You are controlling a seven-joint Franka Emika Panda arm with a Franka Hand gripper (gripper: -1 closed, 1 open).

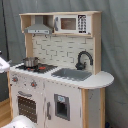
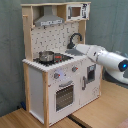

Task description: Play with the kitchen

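The claw [image 2: 71, 49] sits at the tip of the white arm [image 2: 102, 56] in the second exterior view, out in front of the kitchen, and whether its fingers are wide or narrow cannot be told, since the tip merges with the worktop behind it. The arm reaches in from the second exterior view's right, and its thick white body with a blue ring [image 2: 123, 64] covers the sink side of the kitchen. Left of the claw in that view, a small metal pot [image 2: 46, 56] stands on the dark stovetop [image 2: 54, 58]. In the first exterior view the grey sink [image 1: 71, 74] lies open beside the faucet, with the pot on the stovetop at the far end of the worktop, and only a small white part [image 1: 3, 63] shows at the picture's left edge. Above the worktop are a tiled back wall [image 1: 57, 50], a grey hood [image 1: 39, 29] and a microwave [image 1: 70, 23]; below it are knobs and an oven door [image 2: 64, 95]. The kitchen stands on a light wooden table [image 2: 100, 112] in front of a grey curtain [image 1: 115, 45] that fills the background in both exterior views. A pale object [image 1: 20, 122] at the first exterior view's bottom edge is cut off and cannot be made out.
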